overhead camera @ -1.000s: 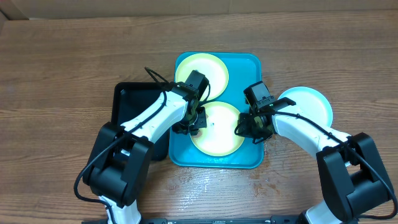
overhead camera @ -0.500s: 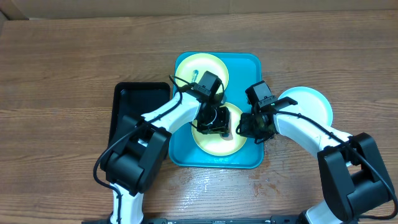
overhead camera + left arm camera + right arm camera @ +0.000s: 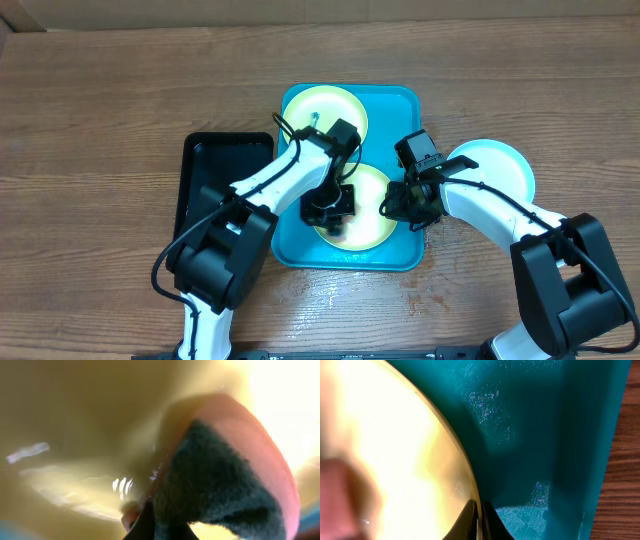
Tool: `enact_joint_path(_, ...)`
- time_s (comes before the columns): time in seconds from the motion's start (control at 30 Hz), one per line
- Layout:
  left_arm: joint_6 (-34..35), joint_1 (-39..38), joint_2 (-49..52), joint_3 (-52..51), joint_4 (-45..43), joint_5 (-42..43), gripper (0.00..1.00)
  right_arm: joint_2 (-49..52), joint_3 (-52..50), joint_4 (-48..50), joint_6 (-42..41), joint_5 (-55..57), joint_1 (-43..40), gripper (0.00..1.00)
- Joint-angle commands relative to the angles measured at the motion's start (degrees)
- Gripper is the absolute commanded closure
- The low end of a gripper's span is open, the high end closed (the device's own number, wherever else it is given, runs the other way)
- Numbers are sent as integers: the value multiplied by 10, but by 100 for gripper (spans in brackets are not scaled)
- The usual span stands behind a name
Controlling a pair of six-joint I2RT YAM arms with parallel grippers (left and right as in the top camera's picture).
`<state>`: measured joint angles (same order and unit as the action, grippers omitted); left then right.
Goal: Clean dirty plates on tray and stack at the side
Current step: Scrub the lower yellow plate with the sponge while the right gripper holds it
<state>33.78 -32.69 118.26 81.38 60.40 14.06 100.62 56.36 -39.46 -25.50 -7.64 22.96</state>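
Observation:
The turquoise tray (image 3: 402,106) holds two yellow-green plates: a far one (image 3: 322,110) and a near one (image 3: 368,222). A cyan plate (image 3: 497,166) lies on the wooden table to the tray's right. My left gripper (image 3: 328,208) is shut on a pink sponge with a dark green scouring face (image 3: 225,480), pressed onto the near plate's surface (image 3: 75,435). In the left wrist view its jaws (image 3: 160,527) pinch the sponge's end. My right gripper (image 3: 393,208) is shut on that plate's right rim (image 3: 462,467), one finger on each side (image 3: 481,520), over the tray floor (image 3: 535,435).
A black rectangular tub (image 3: 215,175) stands just left of the tray, under my left arm. Bare wood-grain table (image 3: 120,90) runs around both. The tray's raised right wall borders the table (image 3: 626,485) close to my right gripper.
My left gripper with the sponge swept from the near plate's left edge to its centre, then back toward the front left. The right gripper kept its hold and stayed put.

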Motion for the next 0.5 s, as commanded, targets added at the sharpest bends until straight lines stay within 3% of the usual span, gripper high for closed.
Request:
enact_joint_path(0.0,4,4,20,28,25,-256,96,19,-9,-4,2,26,2,96)
enact_joint_path(0.1,-27,4,20,48,26,-313,96,19,-9,-4,2,26,2,96)
enact_joint_path(0.23,-57,3,20,59,6,-300,96,19,-9,-4,2,26,2,96)
enact_joint_path(0.33,-57,3,21,59,-14,-222,96,19,-9,-4,2,26,2,96)
enact_joint_path(0.47,-58,0,24,56,-65,-39,96,19,-9,-4,2,26,2,96)
